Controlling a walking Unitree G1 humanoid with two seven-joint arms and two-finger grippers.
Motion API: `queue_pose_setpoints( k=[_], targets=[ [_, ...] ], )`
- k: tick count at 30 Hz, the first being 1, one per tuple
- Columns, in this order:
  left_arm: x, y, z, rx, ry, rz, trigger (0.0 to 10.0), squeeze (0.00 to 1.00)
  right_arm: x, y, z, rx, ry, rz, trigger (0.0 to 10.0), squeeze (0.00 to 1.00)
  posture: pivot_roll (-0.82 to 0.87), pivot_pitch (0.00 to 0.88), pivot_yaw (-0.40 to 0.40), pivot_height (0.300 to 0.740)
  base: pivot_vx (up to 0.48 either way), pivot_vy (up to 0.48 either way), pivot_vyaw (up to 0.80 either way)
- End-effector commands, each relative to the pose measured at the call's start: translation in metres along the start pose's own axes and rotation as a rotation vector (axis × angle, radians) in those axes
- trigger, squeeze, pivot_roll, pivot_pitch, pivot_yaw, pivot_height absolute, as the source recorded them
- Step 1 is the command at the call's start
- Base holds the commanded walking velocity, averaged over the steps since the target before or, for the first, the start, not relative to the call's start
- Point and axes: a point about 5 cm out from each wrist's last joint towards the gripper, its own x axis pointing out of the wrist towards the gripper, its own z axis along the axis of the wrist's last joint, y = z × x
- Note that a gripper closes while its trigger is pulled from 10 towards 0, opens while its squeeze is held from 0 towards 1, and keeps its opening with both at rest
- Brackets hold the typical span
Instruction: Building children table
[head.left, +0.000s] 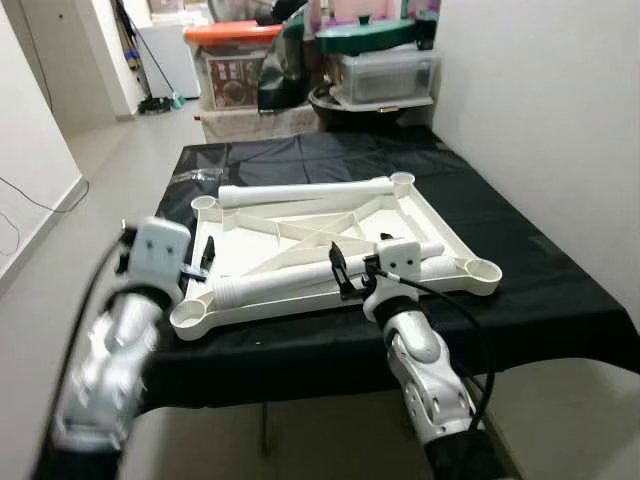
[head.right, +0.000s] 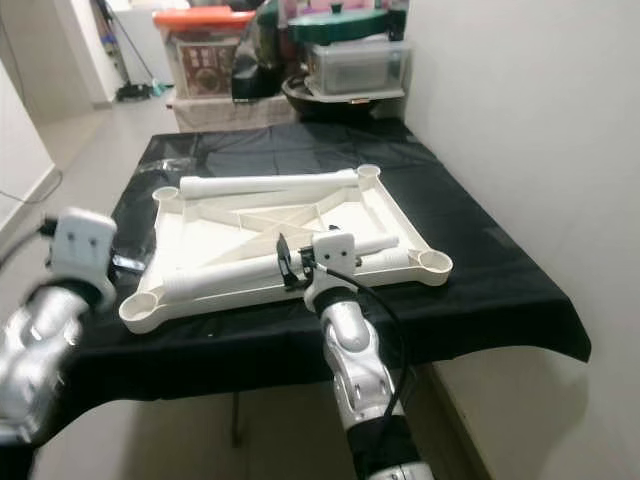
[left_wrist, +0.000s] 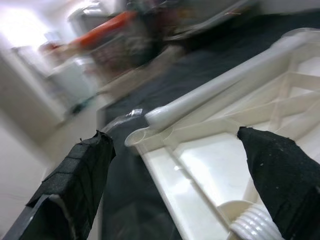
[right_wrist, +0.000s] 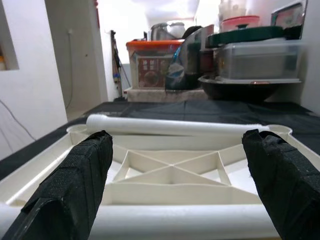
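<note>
The right gripper (right_wrist: 175, 192) has its two black fingers (right_wrist: 67, 192) spread wide above a white leg tube (right_wrist: 180, 225). Past it lies the upturned white tabletop (right_wrist: 172, 175) with crossed ribs, a second tube (right_wrist: 170, 126) across its far edge. Storage boxes (right_wrist: 257, 57) stand behind.

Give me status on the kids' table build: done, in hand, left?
Done: the white tabletop lies upside down on the black cloth, corner sockets up, with loose legs laid on it. In hand: the right gripper, jaws open, sits at the near leg; the left gripper hovers open at the near-left socket. Left: no leg stands in a socket, so all fitting remains.
</note>
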Motion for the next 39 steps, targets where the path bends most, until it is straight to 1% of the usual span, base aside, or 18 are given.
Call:
queue_pose_setpoints(
  k=[1, 2, 4, 5, 7, 8, 9, 11, 13, 18, 21, 25, 26, 31, 32, 35, 37, 39],
  targets=[
    [0.006, -0.008, -0.012, -0.009, 0.062, -0.169, 10.0, 1.00, 0.001, -0.002, 0.001, 0.020, 0.008, -0.022, 10.0, 0.00, 0.09, 0.000, 0.054, 0.740, 0.000, 0.000, 0.00],
    [0.011, -0.009, -0.012, -0.014, 0.078, -0.252, 10.0, 1.00, 0.000, -0.002, 0.002, 0.023, 0.006, -0.025, 10.0, 0.00, 0.09, 0.000, 0.064, 0.740, 0.000, 0.000, 0.00],
    [0.013, -0.009, -0.012, -0.020, 0.088, -0.307, 10.0, 1.00, 0.000, -0.002, 0.004, 0.026, 0.004, -0.028, 10.0, 0.00, 0.09, 0.000, 0.064, 0.740, 0.000, 0.000, 0.00],
    [0.015, -0.009, -0.013, -0.030, 0.122, -0.382, 10.0, 0.00, -0.002, -0.002, 0.005, 0.028, 0.002, -0.029, 10.0, 0.00, 0.09, 0.000, 0.075, 0.740, 0.000, 0.000, 0.00],
    [0.015, -0.009, -0.013, -0.030, 0.122, -0.382, 10.0, 0.00, -0.002, -0.002, 0.005, 0.028, 0.002, -0.029, 10.0, 0.00, 0.09, 0.000, 0.075, 0.740, 0.000, 0.000, 0.00],
    [0.017, -0.009, -0.015, -0.038, 0.156, -0.456, 10.0, 0.00, -0.003, -0.002, 0.006, 0.031, 0.004, -0.031, 10.0, 0.00, 0.09, 0.000, 0.084, 0.740, 0.000, 0.000, 0.00],
    [0.017, -0.009, -0.015, -0.038, 0.156, -0.456, 10.0, 0.00, -0.003, -0.002, 0.006, 0.031, 0.004, -0.031, 10.0, 0.00, 0.09, 0.000, 0.084, 0.740, 0.000, 0.000, 0.00],
    [0.021, -0.004, -0.017, -0.042, 0.242, -0.619, 10.0, 0.00, -0.007, -0.002, 0.007, 0.035, 0.015, -0.034, 10.0, 0.00, 0.10, 0.050, 0.094, 0.740, 0.000, 0.000, 0.00],
    [0.026, 0.011, -0.022, -0.017, 0.335, -0.722, 10.0, 0.00, -0.012, -0.004, 0.004, 0.038, 0.039, -0.040, 10.0, 0.00, 0.11, 0.081, 0.106, 0.740, 0.000, 0.000, 0.00],
    [0.028, 0.026, -0.025, 0.024, 0.412, -0.772, 10.0, 0.00, -0.017, -0.006, 0.003, 0.040, 0.057, -0.047, 10.0, 0.00, 0.11, 0.097, 0.115, 0.740, 0.000, 0.000, 0.00],
    [0.023, 0.035, -0.032, 0.076, 0.514, -0.853, 10.0, 0.00, -0.020, -0.006, 0.003, 0.040, 0.068, -0.053, 10.0, 0.00, 0.10, 0.111, 0.135, 0.740, 0.000, 0.000, 0.00],
    [0.022, 0.040, -0.038, 0.109, 0.560, -0.848, 10.0, 0.00, -0.023, -0.007, 0.003, 0.042, 0.075, -0.062, 10.0, 0.00, 0.11, 0.115, 0.143, 0.740, 0.000, 0.000, 0.00],
    [0.019, 0.042, -0.044, 0.147, 0.603, -0.862, 10.0, 0.00, -0.026, -0.008, 0.002, 0.044, 0.081, -0.067, 10.0, 0.00, 0.11, 0.120, 0.144, 0.740, 0.000, 0.000, 0.00],
    [0.017, 0.044, -0.051, 0.169, 0.642, -0.884, 10.0, 0.00, -0.029, -0.008, 0.004, 0.047, 0.089, -0.068, 10.0, 0.00, 0.10, 0.128, 0.140, 0.740, 0.000, 0.000, 0.00],
    [0.019, 0.046, -0.057, 0.218, 0.657, -0.869, 10.0, 0.00, -0.031, -0.008, 0.005, 0.050, 0.092, -0.068, 10.0, 0.00, 0.10, 0.131, 0.143, 0.740, 0.000, 0.000, 0.00],
    [0.020, 0.046, -0.060, 0.242, 0.655, -0.853, 10.0, 0.00, -0.031, -0.008, 0.006, 0.051, 0.092, -0.067, 10.0, 0.00, 0.10, 0.131, 0.143, 0.740, 0.000, 0.000, 0.00],
    [0.030, 0.043, -0.051, 0.238, 0.574, -0.817, 10.0, 0.00, -0.032, -0.009, 0.008, 0.051, 0.092, -0.066, 10.0, 0.00, 0.09, 0.137, 0.142, 0.740, 0.000, 0.000, 0.00],
    [0.034, 0.042, -0.047, 0.237, 0.544, -0.805, 10.0, 0.00, -0.032, -0.009, 0.009, 0.050, 0.094, -0.066, 10.0, 0.00, 0.09, 0.137, 0.142, 0.740, 0.000, 0.000, 0.00]
  ],
)
